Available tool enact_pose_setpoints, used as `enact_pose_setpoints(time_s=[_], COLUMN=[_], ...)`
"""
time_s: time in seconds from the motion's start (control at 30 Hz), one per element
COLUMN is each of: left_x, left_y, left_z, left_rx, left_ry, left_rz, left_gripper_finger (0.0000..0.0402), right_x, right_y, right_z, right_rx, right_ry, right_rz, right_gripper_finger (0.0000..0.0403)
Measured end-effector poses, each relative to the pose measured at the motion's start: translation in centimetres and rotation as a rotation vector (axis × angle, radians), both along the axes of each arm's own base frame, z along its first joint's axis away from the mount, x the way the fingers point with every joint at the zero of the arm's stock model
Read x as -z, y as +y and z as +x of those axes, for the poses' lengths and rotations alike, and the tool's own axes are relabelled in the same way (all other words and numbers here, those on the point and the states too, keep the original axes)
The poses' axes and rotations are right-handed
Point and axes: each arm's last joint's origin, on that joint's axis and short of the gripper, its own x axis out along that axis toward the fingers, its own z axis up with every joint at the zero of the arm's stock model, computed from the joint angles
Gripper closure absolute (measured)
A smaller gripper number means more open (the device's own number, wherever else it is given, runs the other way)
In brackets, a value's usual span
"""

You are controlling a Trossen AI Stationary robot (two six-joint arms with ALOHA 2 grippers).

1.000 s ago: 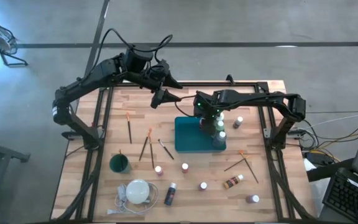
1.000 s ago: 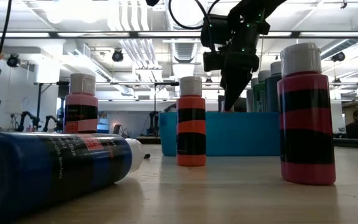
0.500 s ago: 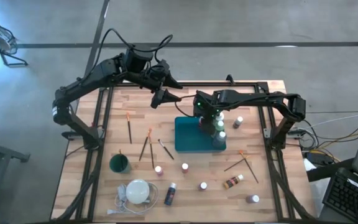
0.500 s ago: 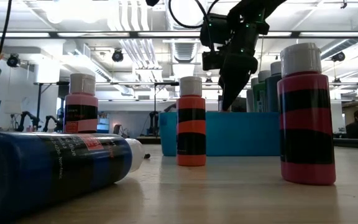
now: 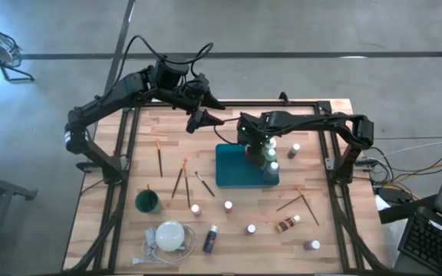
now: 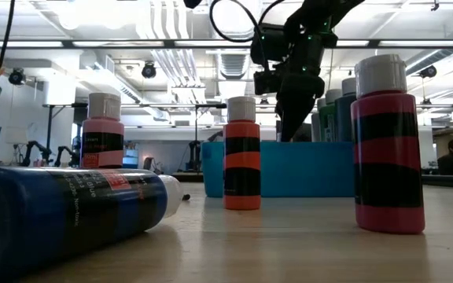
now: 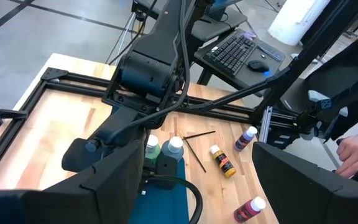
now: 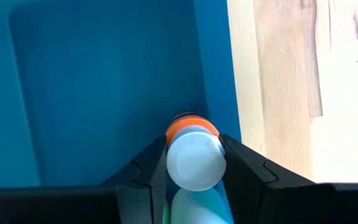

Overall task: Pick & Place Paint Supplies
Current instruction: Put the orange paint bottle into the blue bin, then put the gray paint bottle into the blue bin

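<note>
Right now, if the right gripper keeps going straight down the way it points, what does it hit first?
Likely the teal tray floor. The right gripper holds an orange bottle above it, near the tray's corner, so the bottle's base would land first; height unclear.

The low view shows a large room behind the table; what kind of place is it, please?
Probably an open robotics lab or workshop: long ceiling light strips and exposed white ducts overhead, a wooden work table framed by black metal rails, and a black computer keyboard on a desk nearby.
</note>
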Motion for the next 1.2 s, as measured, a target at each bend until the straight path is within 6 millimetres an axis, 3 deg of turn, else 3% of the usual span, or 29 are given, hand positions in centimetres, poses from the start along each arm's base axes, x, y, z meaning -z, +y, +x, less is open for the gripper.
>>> enact_pose_setpoints(time_s=[0.33,0.57,0.8,1.03,1.2], left_x=[0.0,0.0,0.0,0.3,0.4], left_y=[0.0,0.0,0.0,0.0,0.0], left_z=[0.0,0.0,0.0,0.1,0.1], left_rx=[-0.003,-0.003,-0.003,-0.001,-0.001], left_ry=[0.002,0.002,0.001,0.018,0.02], left_rz=[-0.008,-0.008,-0.007,-0.008,-0.01], left_gripper_finger=[0.0097,0.0097,0.0097,0.0097,0.0097], right_x=[-0.1,-0.6,-1.6,-4.5,-8.1], right_y=[0.0,0.0,0.1,0.5,0.7], right_z=[0.0,0.2,0.1,-0.3,-1.0], right_rx=[0.0,-0.028,-0.03,-0.01,0.024], right_ry=[0.008,0.021,0.034,-0.042,-0.099], right_rz=[-0.003,-0.014,-0.001,-0.012,-0.016], right_gripper_finger=[0.0285,0.0196,0.0154,0.0143,0.0159])
